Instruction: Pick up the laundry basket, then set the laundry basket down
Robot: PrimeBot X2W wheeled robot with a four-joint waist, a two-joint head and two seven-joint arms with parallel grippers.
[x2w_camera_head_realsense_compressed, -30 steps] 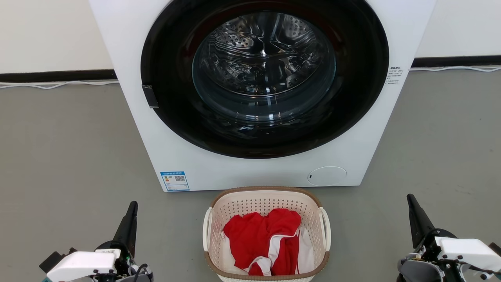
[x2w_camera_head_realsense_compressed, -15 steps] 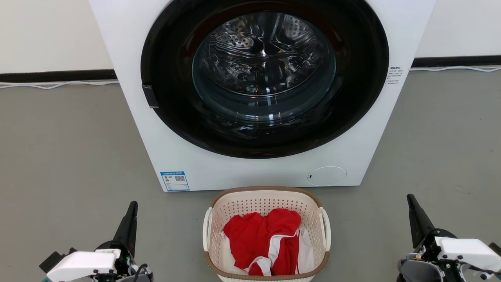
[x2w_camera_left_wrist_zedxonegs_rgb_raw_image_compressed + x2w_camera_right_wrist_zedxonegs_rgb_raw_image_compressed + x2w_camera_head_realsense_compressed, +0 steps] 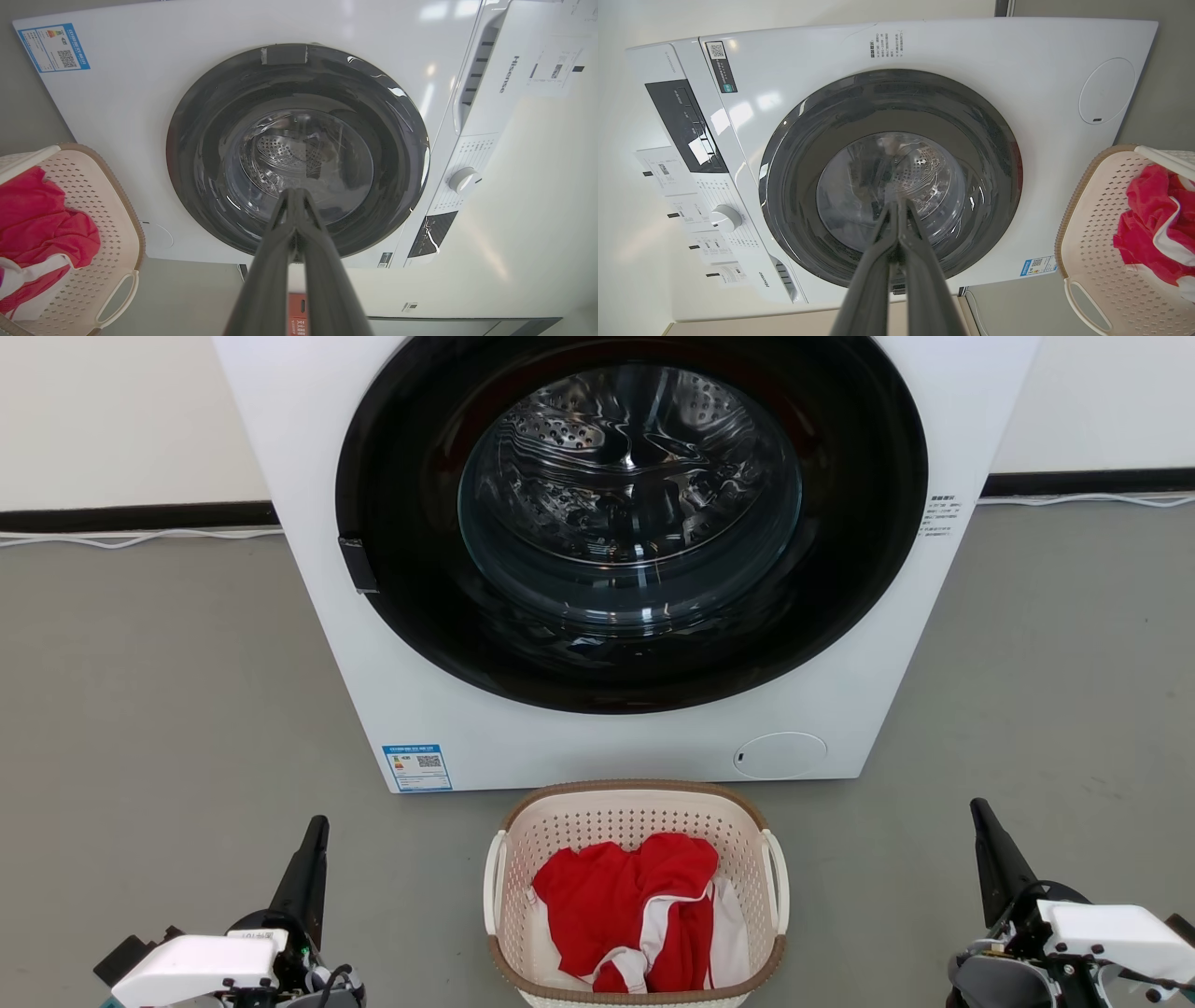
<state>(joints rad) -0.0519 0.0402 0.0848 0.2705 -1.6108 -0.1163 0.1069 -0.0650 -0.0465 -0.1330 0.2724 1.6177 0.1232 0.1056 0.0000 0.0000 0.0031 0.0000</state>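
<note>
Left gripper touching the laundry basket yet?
Apart. The head view shows a strip of bare grey floor between the left gripper and the laundry basket.

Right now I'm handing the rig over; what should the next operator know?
Left tool: shut, empty, left of the laundry basket, not touching.
Right tool: shut, empty, right of it, not touching.
Basket stands on the floor before the washing machine, red and white clothes inside.
Done: nothing; no lift yet.
Left: grip both side handles, lift, set down.
</note>
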